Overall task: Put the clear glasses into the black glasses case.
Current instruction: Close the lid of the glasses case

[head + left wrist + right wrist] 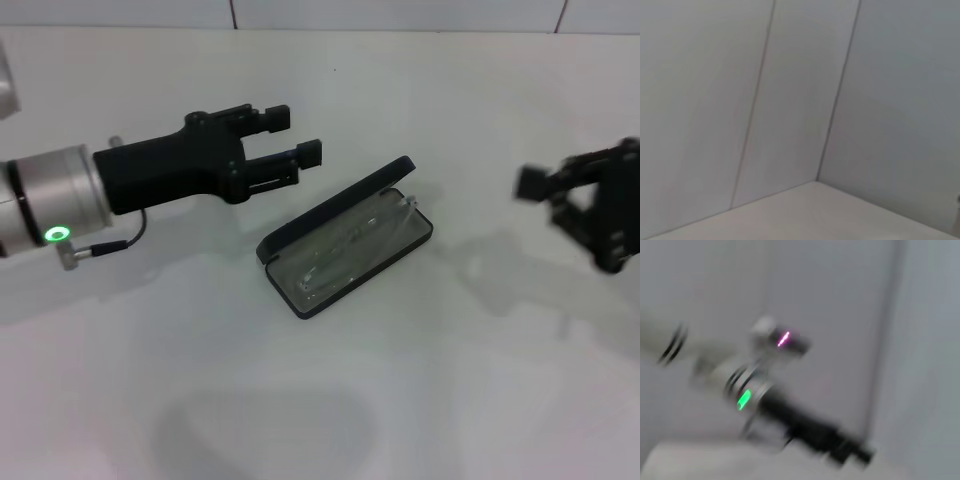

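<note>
The black glasses case [300, 232] lies open at the middle of the white table, its lid raised on the far side. Inside its tray rest the clear glasses [350, 245], one clear arm tip poking over the right end. My left gripper [297, 135] hovers open and empty just behind and left of the case, fingers pointing right. My right gripper [545, 190] is at the right edge, blurred, apart from the case. The right wrist view shows only the left arm [805, 427] far off.
A white table [330, 400] spreads around the case. A tiled wall [790, 100] shows in the left wrist view and runs along the table's far edge.
</note>
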